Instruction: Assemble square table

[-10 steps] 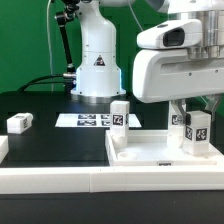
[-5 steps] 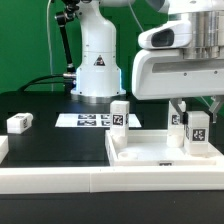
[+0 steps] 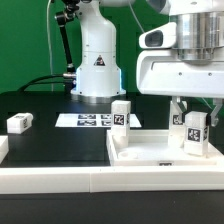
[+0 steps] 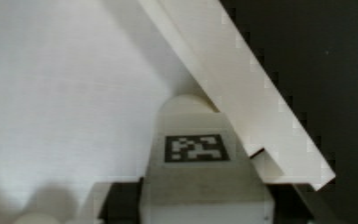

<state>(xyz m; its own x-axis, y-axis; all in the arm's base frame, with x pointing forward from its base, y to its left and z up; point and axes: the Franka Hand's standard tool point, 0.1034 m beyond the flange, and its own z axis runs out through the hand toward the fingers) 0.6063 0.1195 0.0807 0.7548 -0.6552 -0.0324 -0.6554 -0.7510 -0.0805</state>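
Hidden or unclear: the gripped leg's (image 3: 197, 132) foot sits low behind the raised rim, so whether it touches the top cannot be told. In the wrist view its upper end is cut off by the picture edge. A small tagged piece (image 3: 178, 119) just beside the gripper shows only partly and cannot be identified with certainty.
Square tabletop (image 3: 160, 160): it lies flat on the black table (image 3: 45, 140), at the exterior view's right, rim upward. In the wrist view the rim (image 4: 247, 90) runs diagonally past the leg.
Gripped leg: upright, tag facing the exterior camera, inside the rim near the tabletop's corner at the exterior view's right.
Gripper (image 3: 197, 112): partly closed, its fingers (image 4: 126, 203) clamped on the gripped leg's two sides and holding nothing else.
Standing leg (image 3: 120, 115): upright at the tabletop's far corner on the exterior view's left, well apart from the gripper.
Loose leg (image 3: 20, 123): lies on its side on the black table, far to the exterior view's left.
Marker board (image 3: 85, 120): flat on the table, between the loose leg and the standing leg.
Robot base (image 3: 98, 60): behind the marker board.
White rail (image 3: 50, 182): along the table's near edge.
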